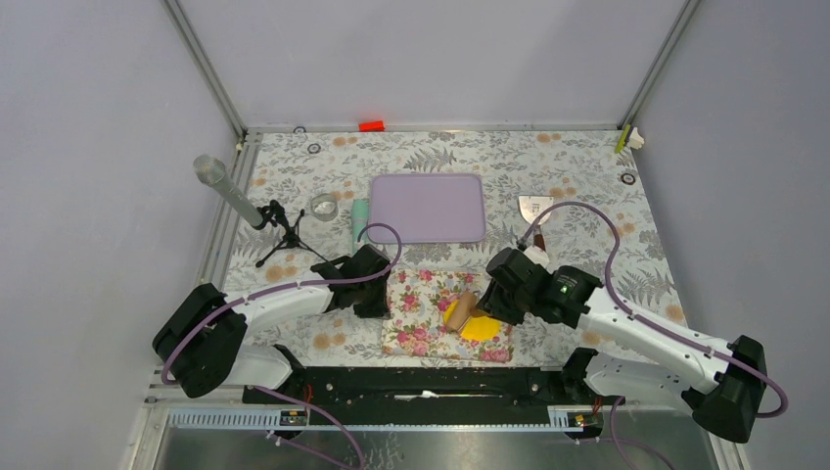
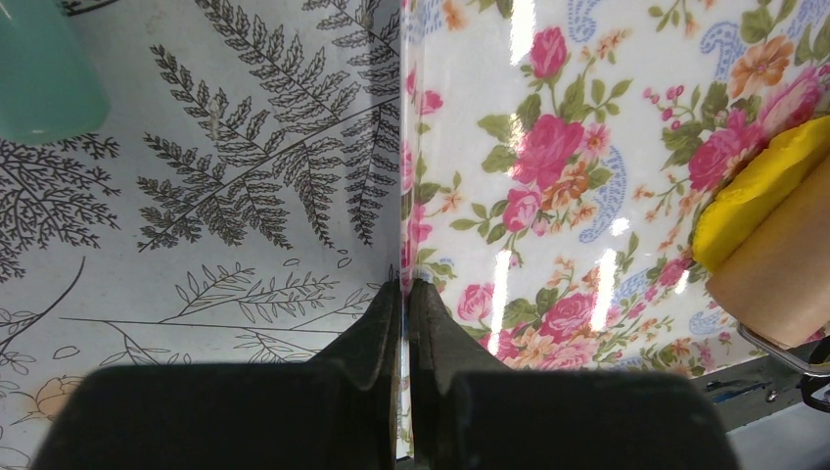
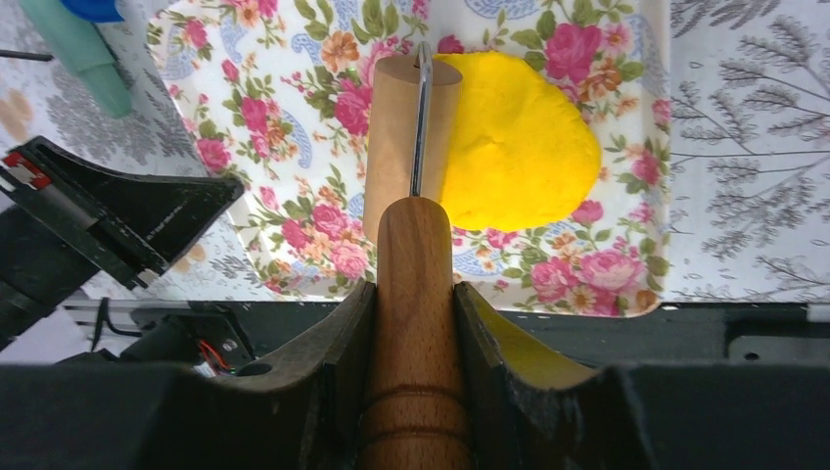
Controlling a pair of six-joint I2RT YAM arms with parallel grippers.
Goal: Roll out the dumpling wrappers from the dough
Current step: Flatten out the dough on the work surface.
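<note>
The dough (image 3: pixel 519 142) is a flattened bright yellow sheet on the floral mat (image 1: pixel 421 313), near its front right corner. A wooden roller (image 3: pixel 396 127) lies along the dough's left edge. My right gripper (image 3: pixel 414 294) is shut on the roller's wooden handle. My left gripper (image 2: pixel 404 294) is shut on the mat's (image 2: pixel 548 196) left edge, which runs between its fingers. In the left wrist view the dough (image 2: pixel 754 191) and the roller (image 2: pixel 783 274) sit at the far right. The dumpling wrappers are out of view.
A lilac tray (image 1: pixel 428 208) lies behind the mat. Beside it are a metal scraper (image 1: pixel 533 211) on the right, and a teal tube (image 1: pixel 359 223) and a clear round ring (image 1: pixel 324 206) on the left. A microphone on a tripod (image 1: pixel 235 196) stands far left.
</note>
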